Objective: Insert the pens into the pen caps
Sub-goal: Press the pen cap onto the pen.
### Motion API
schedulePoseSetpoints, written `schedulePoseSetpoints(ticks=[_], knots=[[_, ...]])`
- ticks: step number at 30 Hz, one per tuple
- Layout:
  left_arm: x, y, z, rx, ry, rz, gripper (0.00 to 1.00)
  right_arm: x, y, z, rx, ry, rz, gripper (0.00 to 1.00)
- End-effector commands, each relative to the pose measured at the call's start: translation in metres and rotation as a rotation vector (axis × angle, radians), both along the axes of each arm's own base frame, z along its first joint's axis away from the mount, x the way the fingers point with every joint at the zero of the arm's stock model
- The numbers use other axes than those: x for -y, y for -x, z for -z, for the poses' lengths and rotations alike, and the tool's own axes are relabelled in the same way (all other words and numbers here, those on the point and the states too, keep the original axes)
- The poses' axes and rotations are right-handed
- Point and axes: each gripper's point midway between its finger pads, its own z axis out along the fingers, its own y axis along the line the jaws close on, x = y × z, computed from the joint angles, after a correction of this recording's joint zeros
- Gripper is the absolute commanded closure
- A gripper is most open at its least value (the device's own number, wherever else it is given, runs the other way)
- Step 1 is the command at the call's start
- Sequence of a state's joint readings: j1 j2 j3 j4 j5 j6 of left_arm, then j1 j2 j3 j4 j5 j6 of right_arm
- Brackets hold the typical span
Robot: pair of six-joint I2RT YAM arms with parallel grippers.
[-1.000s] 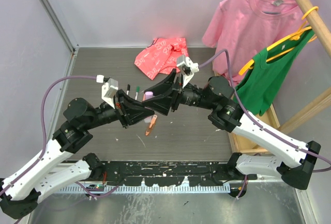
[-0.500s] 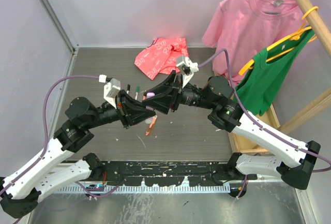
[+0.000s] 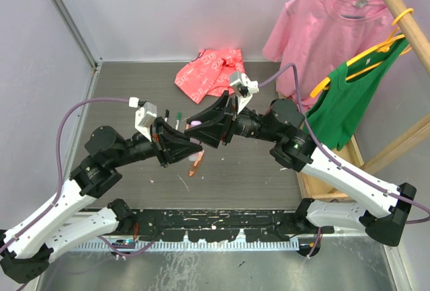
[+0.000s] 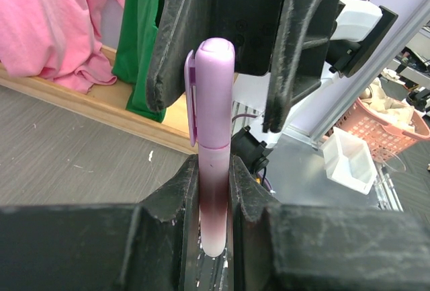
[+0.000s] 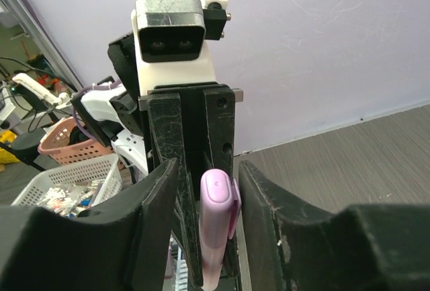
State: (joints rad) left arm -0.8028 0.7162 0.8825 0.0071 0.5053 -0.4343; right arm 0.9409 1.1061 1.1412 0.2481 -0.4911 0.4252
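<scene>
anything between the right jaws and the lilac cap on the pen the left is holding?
Nothing visible. The lilac cap sits on the pink highlighter clamped in the left gripper. The right gripper has its jaws either side of the cap, gaps showing.

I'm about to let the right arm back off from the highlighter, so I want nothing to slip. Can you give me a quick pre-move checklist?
1. Left gripper clamped on the pink highlighter: ok.
2. Lilac cap sitting on the highlighter's end: ok; fully clicked home: cannot tell.
3. Right gripper fingers clear of the cap: ok, gaps show on both sides.
4. Highlighter straight in the left jaws: ok.
5. Salmon-orange pen on the table below, out of the way: ok.
</scene>
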Motion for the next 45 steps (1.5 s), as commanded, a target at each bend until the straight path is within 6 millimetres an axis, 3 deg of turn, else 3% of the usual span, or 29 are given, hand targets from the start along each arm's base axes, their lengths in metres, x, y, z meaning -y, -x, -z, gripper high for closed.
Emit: schedulePoseSetpoints(ticks=[1,8,15,20,27,38,45], knots=[[-0.004,0.007,-0.031,0.063,0.068,0.015,1.0,0.013,0.009,-0.042,0.07,-0.115,0.005,0.52],[-0.005,0.007,-0.031,0.062,0.068,0.014,1.0,0.012,0.009,-0.042,0.069,-0.114,0.007,0.59],[-0.005,0.006,-0.034,0.066,0.072,0.01,1.0,0.009,0.008,-0.034,0.063,-0.091,-0.001,0.79],[-0.01,0.005,-0.042,0.08,0.097,-0.02,1.0,0.007,0.012,-0.027,0.085,-0.06,-0.023,0.99],[-0.022,0.004,-0.06,0.101,0.129,-0.078,1.0,0.001,0.021,-0.004,0.085,0.02,-0.091,1.0],[-0.028,0.015,-0.103,0.165,0.21,-0.054,1.0,-0.019,0.048,0.057,0.043,0.157,-0.133,1.0],[-0.042,0.023,-0.132,0.212,0.273,-0.076,1.0,-0.024,0.057,0.096,0.005,0.236,-0.134,1.0]])
